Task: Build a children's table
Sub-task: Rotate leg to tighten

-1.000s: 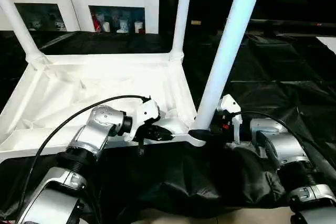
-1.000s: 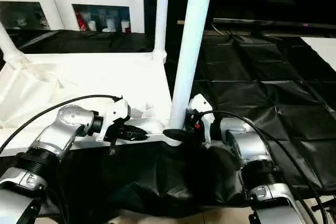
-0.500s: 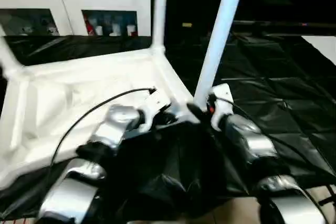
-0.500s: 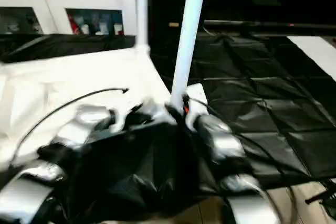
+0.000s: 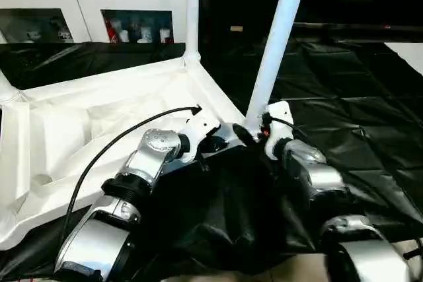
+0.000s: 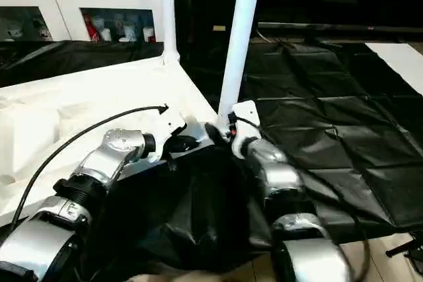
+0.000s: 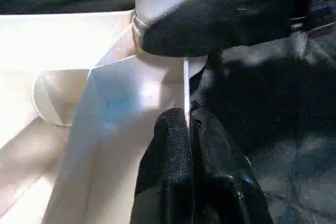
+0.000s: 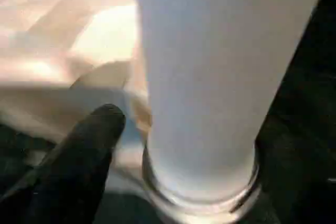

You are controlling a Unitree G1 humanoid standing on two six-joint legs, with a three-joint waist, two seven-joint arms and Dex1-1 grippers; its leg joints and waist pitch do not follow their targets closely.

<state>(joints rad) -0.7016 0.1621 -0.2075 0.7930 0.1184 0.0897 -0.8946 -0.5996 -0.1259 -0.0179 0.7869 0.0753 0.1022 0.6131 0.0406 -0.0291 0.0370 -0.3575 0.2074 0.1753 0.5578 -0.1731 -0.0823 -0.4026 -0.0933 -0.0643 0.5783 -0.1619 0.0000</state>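
Legs first: you can count three white tube legs standing up from the upturned white tabletop (image 5: 86,117), which lies on black sheeting (image 5: 344,110) in front of a white glass-door cabinet (image 5: 92,4). The near leg (image 5: 274,44) rises from the top's near right corner socket, the far leg (image 5: 192,11) from the far right corner, and the base of a third leg (image 5: 5,87) from the far left corner.

Both silver forearms reach forward and meet at that near corner. Your left gripper (image 7: 188,124) is pinched shut on the tabletop's thin rim beside the socket. Your right gripper (image 5: 254,133) sits at the near leg's base; one black finger (image 8: 89,145) shows beside the tube, and the gripper is opening, not gripping.
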